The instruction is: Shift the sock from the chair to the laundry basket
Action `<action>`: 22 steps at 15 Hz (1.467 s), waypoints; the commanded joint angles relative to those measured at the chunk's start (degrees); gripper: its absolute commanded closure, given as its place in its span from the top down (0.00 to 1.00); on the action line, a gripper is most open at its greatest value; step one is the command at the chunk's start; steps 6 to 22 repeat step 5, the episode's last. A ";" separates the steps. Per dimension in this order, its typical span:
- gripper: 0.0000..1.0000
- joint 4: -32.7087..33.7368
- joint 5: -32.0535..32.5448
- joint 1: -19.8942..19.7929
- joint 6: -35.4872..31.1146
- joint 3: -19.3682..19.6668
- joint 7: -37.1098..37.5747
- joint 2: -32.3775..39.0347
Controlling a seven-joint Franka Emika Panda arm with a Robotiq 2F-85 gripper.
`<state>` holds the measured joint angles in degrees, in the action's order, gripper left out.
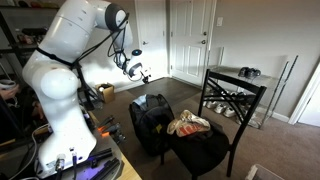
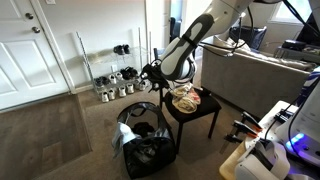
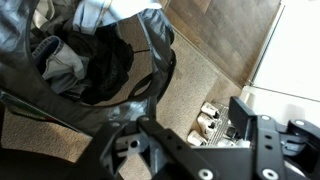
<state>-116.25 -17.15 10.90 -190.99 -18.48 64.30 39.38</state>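
The black chair carries a crumpled pile of light cloth on its seat; I cannot pick out a single sock in it. The black laundry basket stands on the carpet beside the chair. In the wrist view the laundry basket is open, with grey and white clothes inside. My gripper hangs in the air above and beside the basket, away from the chair. It is open and empty.
A wire shelf rack with shoes stands by the wall behind the chair; its shoes show between my fingers. White doors are at the back. A grey sofa stands past the chair.
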 commanded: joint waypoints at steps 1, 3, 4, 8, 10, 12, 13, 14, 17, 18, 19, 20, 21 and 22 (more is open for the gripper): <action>0.99 0.23 -2.25 -0.08 0.17 -0.45 -1.80 -0.06; 0.93 0.25 -2.53 -0.01 0.18 -0.34 -1.76 -0.06; 0.99 0.25 -2.55 0.06 0.17 -0.32 -1.76 -0.06; 1.00 0.24 -2.56 0.15 0.17 -0.32 -1.75 -0.06; 1.00 0.24 -2.56 0.15 0.17 -0.32 -1.75 -0.06; 1.00 0.24 -2.56 0.15 0.17 -0.32 -1.75 -0.06; 1.00 0.24 -2.56 0.15 0.17 -0.32 -1.75 -0.06; 1.00 0.24 -2.56 0.15 0.17 -0.32 -1.75 -0.06; 1.00 0.24 -2.56 0.15 0.17 -0.32 -1.75 -0.06; 1.00 0.24 -2.56 0.15 0.17 -0.32 -1.75 -0.06; 1.00 0.24 -2.56 0.15 0.17 -0.32 -1.75 -0.06; 1.00 0.24 -2.56 0.15 0.17 -0.32 -1.75 -0.06; 1.00 0.24 -2.56 0.15 0.17 -0.32 -1.75 -0.06; 1.00 0.24 -2.56 0.15 0.17 -0.32 -1.75 -0.06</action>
